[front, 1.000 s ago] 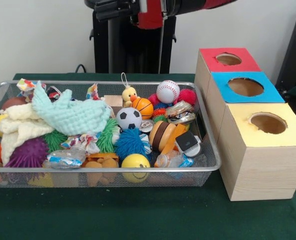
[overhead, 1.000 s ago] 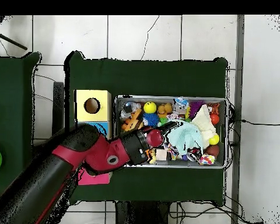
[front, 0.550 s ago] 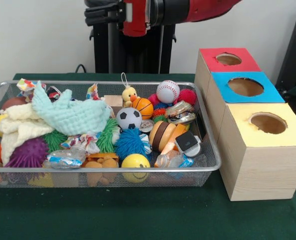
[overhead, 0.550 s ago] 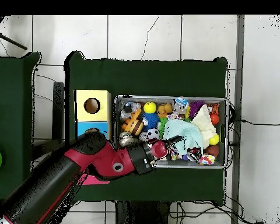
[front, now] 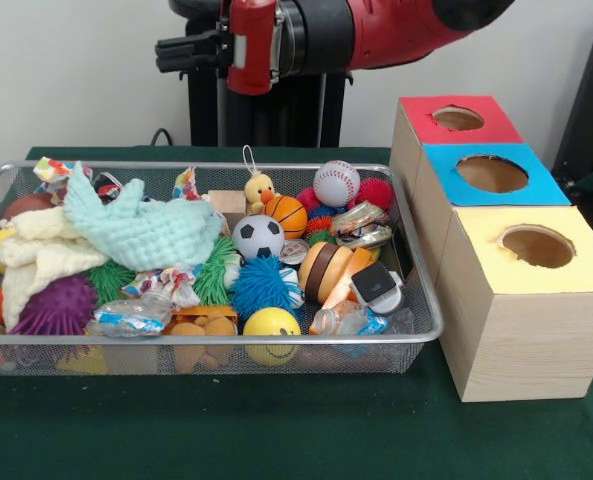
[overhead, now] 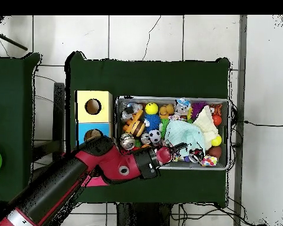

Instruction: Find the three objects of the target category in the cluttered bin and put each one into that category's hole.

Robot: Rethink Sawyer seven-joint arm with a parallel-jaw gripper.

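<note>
Wire mesh bin [front: 421, 300] sits on green tabletop [front: 276, 430], packed w/ toys. Three wooden boxes stand in a row just beside bin: red-topped box [front: 456, 120], blue-topped box [front: 491, 175], yellow-topped box [front: 536, 250], each w/ a round hole in its top. Ball-type items in bin: baseball [front: 336, 183] nr the back, mini basketball [front: 286, 214] just beside it, soccer ball [front: 258, 237] in front of basketball, yellow smiley ball [front: 272, 325] against the front wall. Also a small duck toy [front: 260, 189] beside the basketball, blue spiky ball [front: 261, 285] between soccer ball & smiley ball, purple spiky ball [front: 56, 305] twd the other end, pale green cloth [front: 141, 232] draped over a cream cloth [front: 36, 255]. Red-and-black arm [overhead: 79, 176] reaches across at height over the bin's back edge (front view shows it high up, well clear of the toys). Gripper [front: 181, 52] shows as a black end piece pointing sideways; fingers are together. Overhead: arm's tip lies over the pale green cloth in the bin.
</note>
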